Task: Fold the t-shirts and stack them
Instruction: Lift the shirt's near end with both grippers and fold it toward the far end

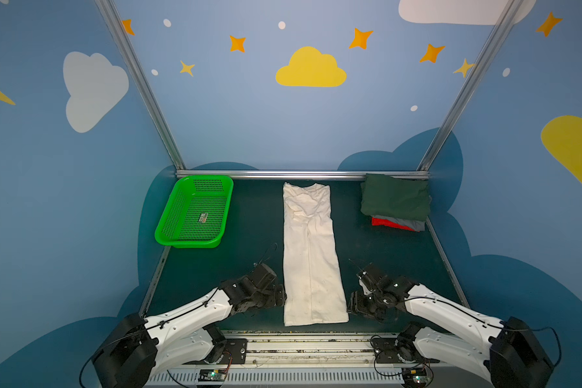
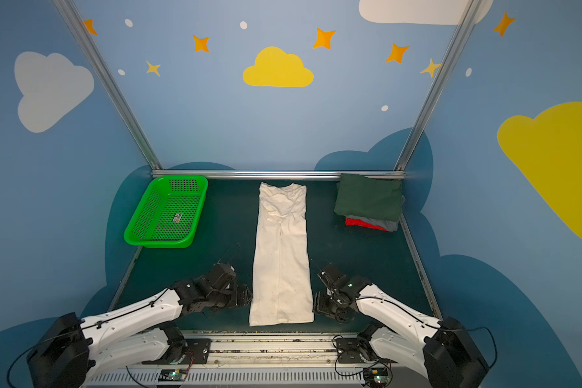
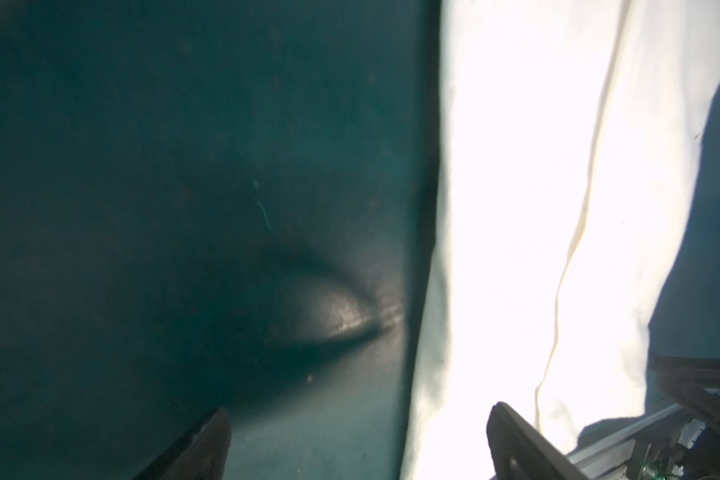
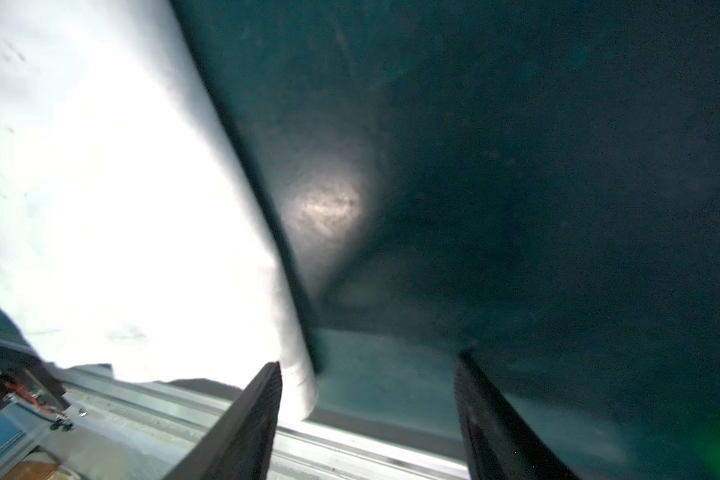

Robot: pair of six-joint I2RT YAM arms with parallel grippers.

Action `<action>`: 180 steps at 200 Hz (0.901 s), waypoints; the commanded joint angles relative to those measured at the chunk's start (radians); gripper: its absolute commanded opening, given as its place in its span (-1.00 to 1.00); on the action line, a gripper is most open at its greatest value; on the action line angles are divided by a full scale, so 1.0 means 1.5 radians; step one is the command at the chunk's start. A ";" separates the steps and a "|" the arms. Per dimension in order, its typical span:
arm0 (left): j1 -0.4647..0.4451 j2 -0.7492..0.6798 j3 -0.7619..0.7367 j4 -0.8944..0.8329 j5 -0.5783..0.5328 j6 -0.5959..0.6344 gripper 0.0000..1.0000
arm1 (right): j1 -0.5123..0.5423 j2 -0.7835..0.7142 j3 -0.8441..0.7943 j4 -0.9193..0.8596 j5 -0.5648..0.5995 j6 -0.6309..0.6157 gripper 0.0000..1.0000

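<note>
The cream-white tee [image 1: 311, 255] lies flat in the middle of the dark table [image 1: 242, 215], folded lengthwise into a long narrow strip. Its collar is at 12 o'clock by the back rail and its hem at 6 o'clock near the front edge. A few small dark specks show on the cloth toward the hem, and the upper part is lightly creased.

At 2 o'clock, in the far corner, sits a stack of folded shirts: the dark green tee [image 1: 395, 200] on top, the grey tee [image 1: 409, 223] under it, and the red tee [image 1: 383, 222] peeking out at the bottom. A bright green basket [image 1: 190, 242] stands at 10 o'clock, well apart from the strip.

The left arm [image 1: 195, 310] reaches in from 7 o'clock, its jaws just beside the strip's long edge near the hem. In the left wrist view they are released. One finger [image 3: 200, 444] is over bare table, and the other finger [image 3: 512, 440] is over the cloth [image 3: 516, 208], whose edge runs between them.

The right arm [image 1: 440, 310] comes in from 5 o'clock, level with the opposite edge. Its jaws are also spread and hold nothing. One finger [image 4: 246, 428] sits at the shirt's corner [image 4: 121, 208] and the other finger [image 4: 495, 419] over the table.
</note>
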 commanded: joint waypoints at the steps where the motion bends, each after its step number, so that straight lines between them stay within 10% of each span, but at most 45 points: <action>1: -0.022 -0.008 -0.018 0.012 0.019 -0.032 0.85 | 0.025 -0.027 -0.047 0.027 -0.053 0.039 0.29; 88: -0.107 0.075 -0.022 0.091 0.043 -0.068 0.65 | 0.056 -0.058 -0.078 0.073 -0.078 0.084 0.07; 180: -0.148 0.165 -0.002 0.097 0.067 -0.080 -0.29 | 0.066 -0.036 -0.079 0.120 -0.076 0.089 -0.32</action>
